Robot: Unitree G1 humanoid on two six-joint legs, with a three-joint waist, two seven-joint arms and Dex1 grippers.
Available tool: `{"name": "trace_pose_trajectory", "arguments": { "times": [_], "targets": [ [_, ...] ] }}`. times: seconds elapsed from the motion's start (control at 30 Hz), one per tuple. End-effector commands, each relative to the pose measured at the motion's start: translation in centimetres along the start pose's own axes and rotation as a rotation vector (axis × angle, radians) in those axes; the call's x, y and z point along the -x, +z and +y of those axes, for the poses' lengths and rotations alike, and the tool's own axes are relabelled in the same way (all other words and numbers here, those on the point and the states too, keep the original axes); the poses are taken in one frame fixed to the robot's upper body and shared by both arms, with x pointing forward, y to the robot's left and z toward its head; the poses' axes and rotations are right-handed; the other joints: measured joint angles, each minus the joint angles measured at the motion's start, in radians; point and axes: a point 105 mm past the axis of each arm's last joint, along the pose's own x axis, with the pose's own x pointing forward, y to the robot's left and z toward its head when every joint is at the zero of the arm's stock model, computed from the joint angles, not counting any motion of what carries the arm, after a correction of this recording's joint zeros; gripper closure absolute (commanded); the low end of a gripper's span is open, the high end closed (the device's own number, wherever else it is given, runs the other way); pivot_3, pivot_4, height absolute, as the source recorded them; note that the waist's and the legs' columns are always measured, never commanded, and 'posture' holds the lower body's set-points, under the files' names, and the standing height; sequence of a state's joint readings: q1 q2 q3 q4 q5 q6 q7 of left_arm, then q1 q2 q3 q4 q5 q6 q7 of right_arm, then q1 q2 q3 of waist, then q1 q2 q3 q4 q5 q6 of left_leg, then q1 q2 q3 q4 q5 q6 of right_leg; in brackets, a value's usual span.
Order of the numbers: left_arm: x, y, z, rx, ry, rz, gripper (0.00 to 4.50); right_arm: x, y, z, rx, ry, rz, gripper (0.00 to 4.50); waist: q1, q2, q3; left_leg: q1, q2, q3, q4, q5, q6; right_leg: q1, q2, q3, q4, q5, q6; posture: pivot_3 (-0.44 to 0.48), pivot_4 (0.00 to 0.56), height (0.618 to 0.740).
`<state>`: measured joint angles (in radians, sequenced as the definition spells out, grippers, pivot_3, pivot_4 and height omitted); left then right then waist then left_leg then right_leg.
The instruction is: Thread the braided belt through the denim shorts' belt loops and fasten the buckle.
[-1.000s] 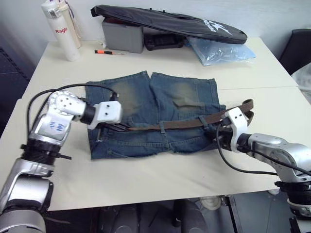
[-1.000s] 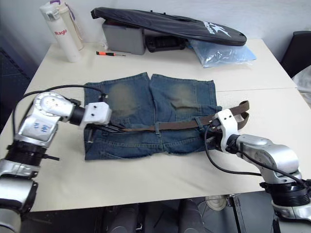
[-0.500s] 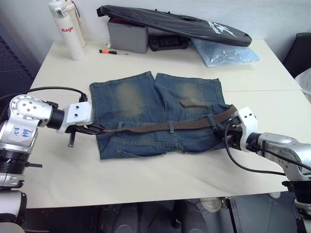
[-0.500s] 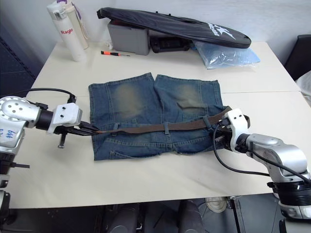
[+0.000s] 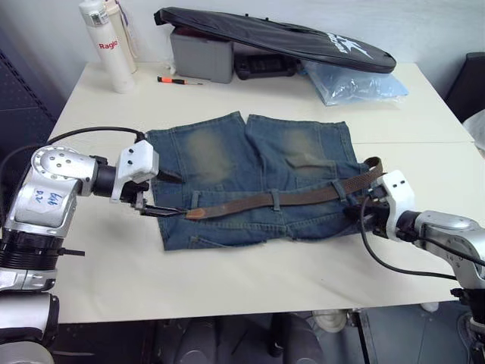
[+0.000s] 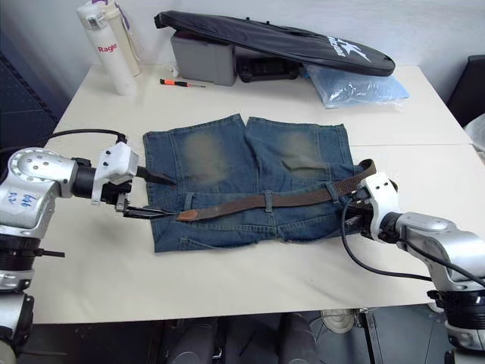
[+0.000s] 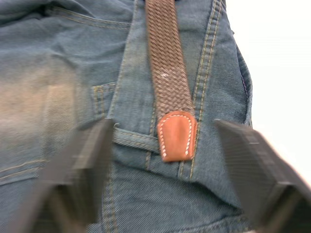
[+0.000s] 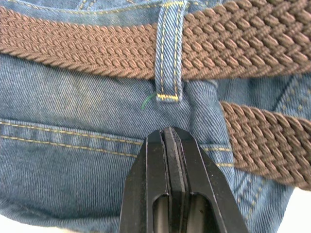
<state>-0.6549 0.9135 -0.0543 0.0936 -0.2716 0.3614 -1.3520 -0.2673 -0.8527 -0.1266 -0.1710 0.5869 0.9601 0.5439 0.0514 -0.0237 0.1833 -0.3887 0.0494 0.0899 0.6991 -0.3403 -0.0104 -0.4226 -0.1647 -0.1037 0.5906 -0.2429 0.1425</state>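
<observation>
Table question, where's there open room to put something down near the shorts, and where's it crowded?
Bare table runs along the near edge below the denim shorts. Another free band lies between the shorts and the items at the far edge. Crowded: the far edge, with white bottle, grey box, black bag and plastic bag; the left gripper and right gripper flank the shorts.

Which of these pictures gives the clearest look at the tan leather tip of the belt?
The left wrist view: the tan tip sits close up between the open left gripper's fingers, stitching visible. In the eye views it's a small tan spot on the shorts.
</observation>
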Motion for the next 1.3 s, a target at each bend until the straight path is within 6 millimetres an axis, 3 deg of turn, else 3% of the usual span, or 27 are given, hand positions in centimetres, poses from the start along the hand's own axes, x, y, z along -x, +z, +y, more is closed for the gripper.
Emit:
{"name": "trace_pose_trajectory", "arguments": {
  "times": [0.03,0.07,0.17,0.2,0.27,0.3,0.33,0.37,0.5,0.67,0.8,0.93,1.3],
  "targets": [
    [1.4,1.2,0.5,-0.009,0.027,-0.036,0.13,2.0,2.3,-0.4,0.047,0.000,-0.073,4.50,-0.003,0.001,0.001,0.000,0.000,0.000,0.000,0.000,0.000,0.000,0.000,0.000,0.000,0.000,0.000,0.000,0.150,0.740],
    [1.4,1.4,0.6,-0.003,0.031,-0.046,0.13,2.6,3.2,0.5,0.072,0.057,-0.099,4.50,-0.003,0.003,0.002,0.000,0.000,0.000,0.000,0.000,0.000,-0.001,0.000,0.000,0.000,0.000,0.000,0.000,0.150,0.740],
    [1.0,1.7,0.6,-0.009,0.028,-0.061,0.00,3.9,4.3,3.2,0.200,0.187,-0.104,3.47,-0.006,0.005,0.003,-0.003,0.000,0.001,-0.001,0.000,0.000,-0.004,0.000,0.000,0.001,0.000,0.000,0.000,0.150,0.740],
    [0.8,1.7,0.5,-0.014,0.014,-0.061,0.00,4.2,4.2,4.0,0.247,0.225,-0.082,3.47,-0.008,0.005,0.003,-0.003,0.000,0.001,-0.001,0.000,0.000,-0.004,0.000,0.000,0.001,0.000,0.000,0.000,0.150,0.740],
    [0.3,1.7,0.1,-0.012,-0.018,-0.065,0.00,4.5,3.8,5.1,0.324,0.273,-0.030,2.39,-0.012,0.005,0.003,-0.002,0.000,0.001,-0.002,0.000,-0.001,-0.005,0.000,0.000,0.001,0.000,0.000,0.000,0.150,0.740],
    [0.1,1.7,-0.1,-0.010,-0.030,-0.066,0.00,4.5,3.4,5.4,0.354,0.283,0.004,2.39,-0.016,0.005,0.003,-0.002,0.000,0.001,-0.002,0.000,-0.001,-0.005,0.000,0.000,0.000,0.000,0.000,0.000,0.150,0.740],
    [-0.1,1.7,-0.1,-0.008,-0.036,-0.066,0.00,4.5,3.1,5.6,0.371,0.288,0.026,1.71,-0.021,0.005,0.003,-0.002,0.000,0.001,-0.002,0.000,-0.001,-0.005,0.000,0.000,0.000,0.000,0.000,0.000,0.150,0.740],
    [-0.3,1.7,-0.3,-0.012,-0.046,-0.064,0.00,4.2,2.5,5.9,0.400,0.310,0.059,1.38,-0.024,0.005,0.003,-0.002,0.000,0.002,-0.002,0.000,0.000,-0.005,0.000,0.000,0.000,0.000,0.000,0.000,0.150,0.740],
    [-1.2,1.9,-0.6,-0.018,-0.072,-0.072,0.00,2.8,1.0,5.9,0.486,0.332,0.144,1.38,-0.028,0.005,0.003,-0.002,0.000,0.002,-0.002,0.000,0.000,-0.005,0.000,0.000,0.000,0.000,0.000,0.000,0.150,0.740],
    [-1.6,1.9,-1.4,-0.004,-0.107,-0.083,0.00,0.6,0.2,3.6,0.599,0.239,0.200,1.38,-0.031,0.005,0.003,-0.003,0.000,0.003,-0.002,0.000,0.000,-0.006,0.000,0.000,0.000,0.000,0.000,0.000,0.150,0.740],
    [-1.7,1.5,-1.7,0.007,-0.102,-0.083,0.00,-0.1,0.3,1.5,0.671,0.151,0.206,2.58,-0.031,0.005,0.003,-0.002,0.000,0.003,-0.002,0.000,0.000,-0.006,0.000,0.000,0.000,0.000,0.000,0.000,0.150,0.740],
    [-1.9,1.4,-1.9,0.014,-0.096,-0.090,0.00,0.5,0.4,-0.4,0.682,0.098,0.218,4.48,-0.026,0.005,0.003,-0.002,0.000,0.003,0.000,0.000,0.000,-0.004,0.000,0.000,0.000,0.001,0.001,0.000,0.150,0.740],
    [-2.9,0.6,-1.5,-0.001,-0.067,-0.084,0.00,4.3,1.0,-9.0,0.590,-0.205,0.268,4.48,-0.027,0.005,0.003,-0.002,0.000,0.003,-0.001,0.000,0.000,-0.004,0.000,0.000,0.000,0.001,0.001,0.000,0.150,0.740]
  ]
}}
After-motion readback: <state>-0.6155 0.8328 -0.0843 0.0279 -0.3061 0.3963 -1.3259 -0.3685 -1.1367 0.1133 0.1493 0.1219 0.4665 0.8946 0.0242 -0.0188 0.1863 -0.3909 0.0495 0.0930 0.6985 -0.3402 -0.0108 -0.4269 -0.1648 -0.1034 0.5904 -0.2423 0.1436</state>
